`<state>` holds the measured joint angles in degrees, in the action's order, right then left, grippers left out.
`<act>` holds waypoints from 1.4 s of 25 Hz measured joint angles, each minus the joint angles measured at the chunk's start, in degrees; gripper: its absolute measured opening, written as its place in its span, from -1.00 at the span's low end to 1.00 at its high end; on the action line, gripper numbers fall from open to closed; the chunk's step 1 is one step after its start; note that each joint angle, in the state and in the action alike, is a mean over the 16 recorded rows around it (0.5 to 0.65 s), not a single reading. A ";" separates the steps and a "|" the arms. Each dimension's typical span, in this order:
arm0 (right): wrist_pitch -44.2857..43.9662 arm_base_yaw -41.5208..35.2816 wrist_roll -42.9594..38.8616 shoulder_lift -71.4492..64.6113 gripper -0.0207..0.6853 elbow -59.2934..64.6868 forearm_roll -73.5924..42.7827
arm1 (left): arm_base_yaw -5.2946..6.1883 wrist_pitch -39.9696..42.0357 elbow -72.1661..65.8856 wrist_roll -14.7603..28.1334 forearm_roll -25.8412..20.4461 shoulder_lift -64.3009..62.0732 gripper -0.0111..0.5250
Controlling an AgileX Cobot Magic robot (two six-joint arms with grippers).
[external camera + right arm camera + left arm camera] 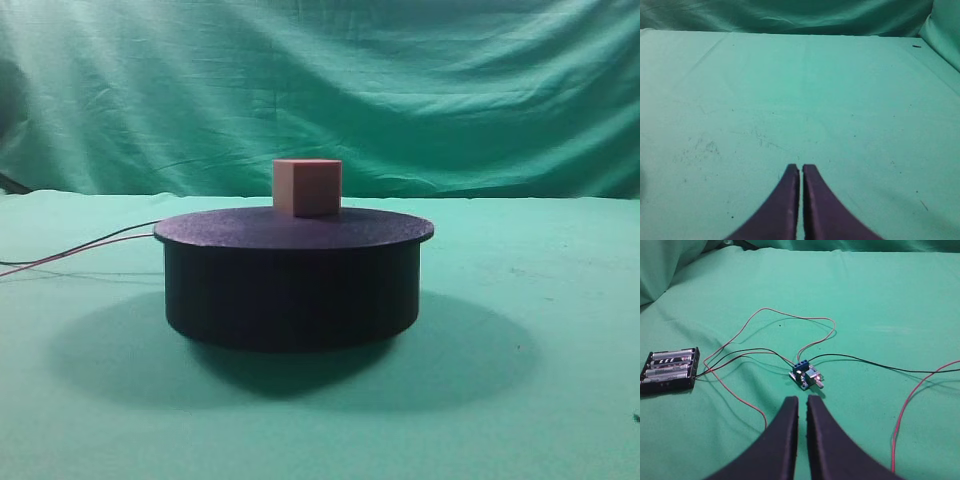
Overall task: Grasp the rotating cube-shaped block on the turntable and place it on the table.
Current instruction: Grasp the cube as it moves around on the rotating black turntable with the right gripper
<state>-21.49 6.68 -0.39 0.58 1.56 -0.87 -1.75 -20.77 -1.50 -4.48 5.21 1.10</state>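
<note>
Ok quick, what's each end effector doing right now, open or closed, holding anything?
Left end effector: closed, holding nothing, above the table.
Right end effector: closed, holding nothing.

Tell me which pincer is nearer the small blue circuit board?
Left. The small blue circuit board lies just ahead of the left pincer; the right pincer has none in view.

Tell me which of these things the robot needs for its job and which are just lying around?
For the job: cube, turntable, table, left gripper, right gripper.

Just lying there: battery holder, circuit board, wires, curtain.
</note>
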 joint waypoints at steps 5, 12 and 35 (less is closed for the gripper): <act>0.00 0.00 0.00 0.00 -0.94 0.00 0.00 | 0.00 0.00 0.00 0.00 0.00 0.00 -0.96; 0.80 0.00 -0.12 0.00 -0.94 0.02 0.28 | 0.00 0.00 0.00 0.00 0.00 0.00 -0.96; 7.32 0.24 -2.54 -12.28 -0.94 -12.86 9.13 | 0.00 0.00 0.00 0.00 0.00 0.00 -0.96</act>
<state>-14.17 6.92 -2.93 -11.70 -11.30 8.26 -1.75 -20.77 -1.50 -4.48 5.21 1.10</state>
